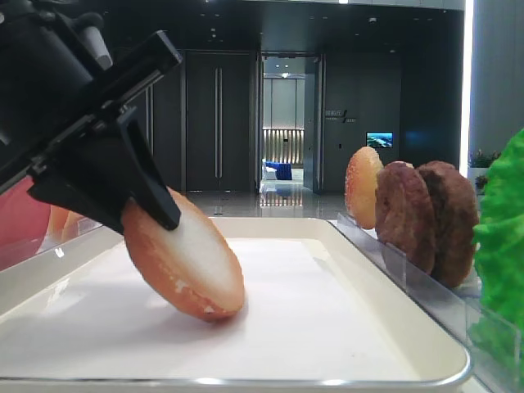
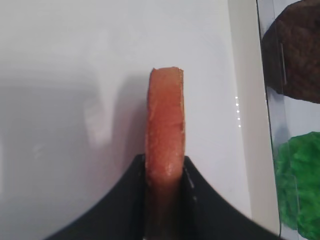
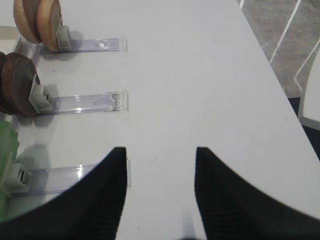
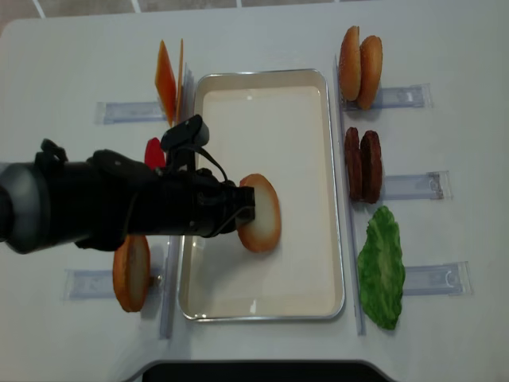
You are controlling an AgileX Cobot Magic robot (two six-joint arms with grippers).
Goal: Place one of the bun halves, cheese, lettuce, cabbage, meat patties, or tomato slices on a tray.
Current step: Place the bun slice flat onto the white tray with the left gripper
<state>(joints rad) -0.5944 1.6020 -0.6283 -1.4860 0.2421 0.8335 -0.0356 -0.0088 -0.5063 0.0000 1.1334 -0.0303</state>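
My left gripper (image 4: 248, 208) is shut on a bun half (image 4: 262, 213) with a pale toasted face. The bun leans tilted, and its lower edge touches the liner of the white tray (image 4: 262, 74). In the left wrist view the bun half (image 2: 165, 125) stands edge-on between the black fingers (image 2: 131, 200). From the high exterior view the bun half (image 1: 192, 262) rests near the middle of the tray (image 1: 246, 381). My right gripper (image 3: 159, 152) is open over bare table, holding nothing.
Right of the tray, clear holders carry two bun halves (image 4: 359, 68), two meat patties (image 4: 363, 165) and lettuce (image 4: 382, 267). On the left stand cheese (image 4: 169, 79), a tomato slice (image 4: 153, 151) and another bun half (image 4: 131, 272). A clear holder (image 3: 85, 102) lies ahead of the right gripper.
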